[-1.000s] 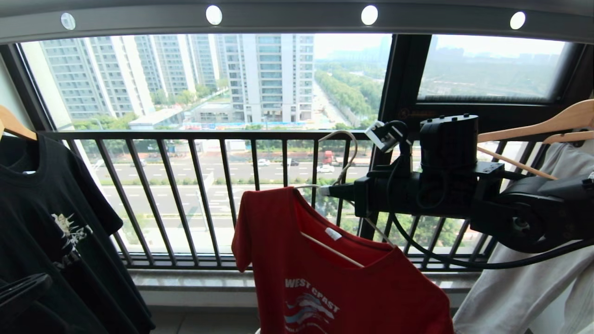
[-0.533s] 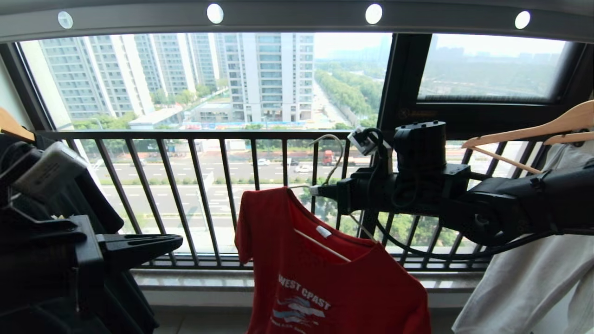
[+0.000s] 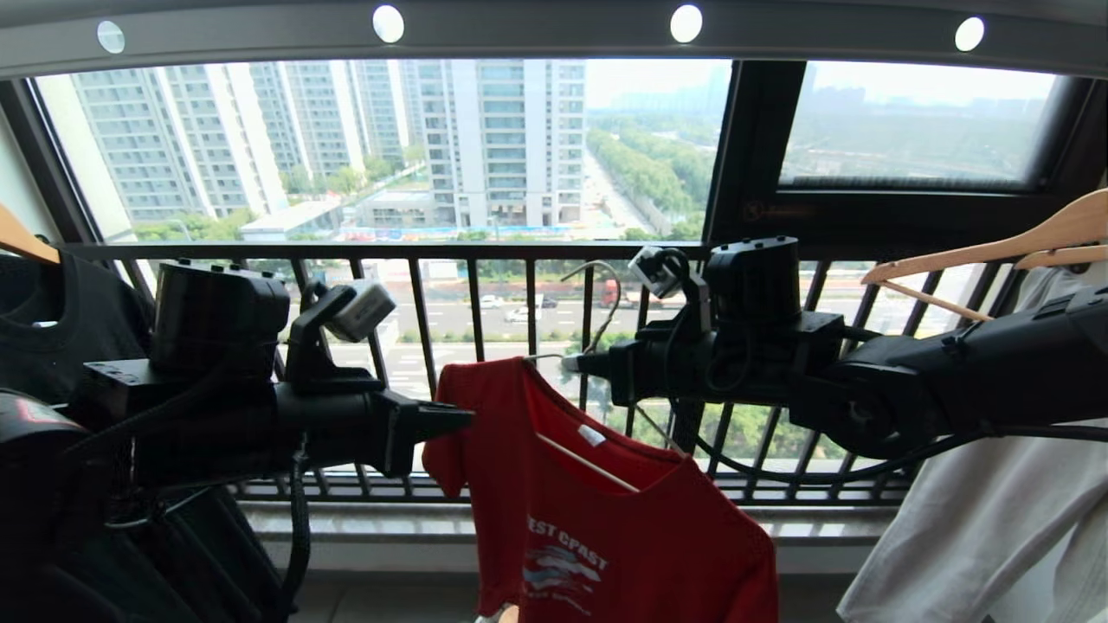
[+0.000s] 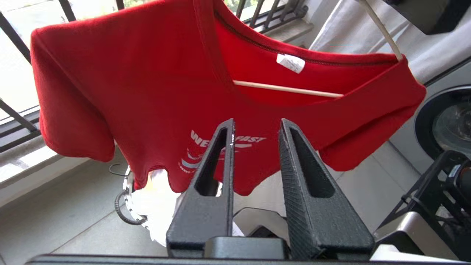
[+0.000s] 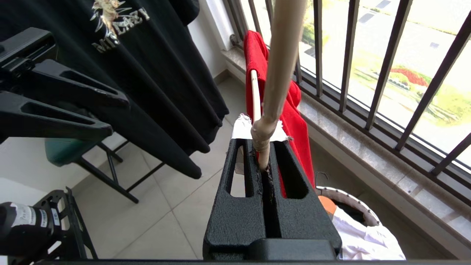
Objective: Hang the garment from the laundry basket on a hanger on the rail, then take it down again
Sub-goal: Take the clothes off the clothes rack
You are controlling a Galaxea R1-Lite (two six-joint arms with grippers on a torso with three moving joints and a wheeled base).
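The red garment [image 3: 606, 519] hangs on the thin off-white hanger [image 3: 597, 298], whose hook is free in the air well below the grey rail [image 3: 537, 35]. My right gripper [image 3: 573, 363] is shut on the hanger's neck [image 5: 279, 66], just above the collar. My left gripper [image 3: 463, 420] points at the garment's sleeve from the left, close to it. Its jaws are open, and the left gripper [image 4: 257, 125] has nothing between them; it faces the chest lettering of the garment [image 4: 147, 73]. The laundry basket [image 5: 353, 197] stands on the floor below, with white cloth in it.
A black printed T-shirt [image 3: 43, 346] hangs at the left. Wooden hangers [image 3: 995, 247] and a pale garment [image 3: 978, 536] hang at the right. The black railing [image 3: 415, 346] runs behind. A washing machine [image 4: 445, 121] stands on the right.
My left arm came from the left into view; its gripper opened and now points at the red garment. The right gripper, with hanger and garment, drifted slightly left and down.
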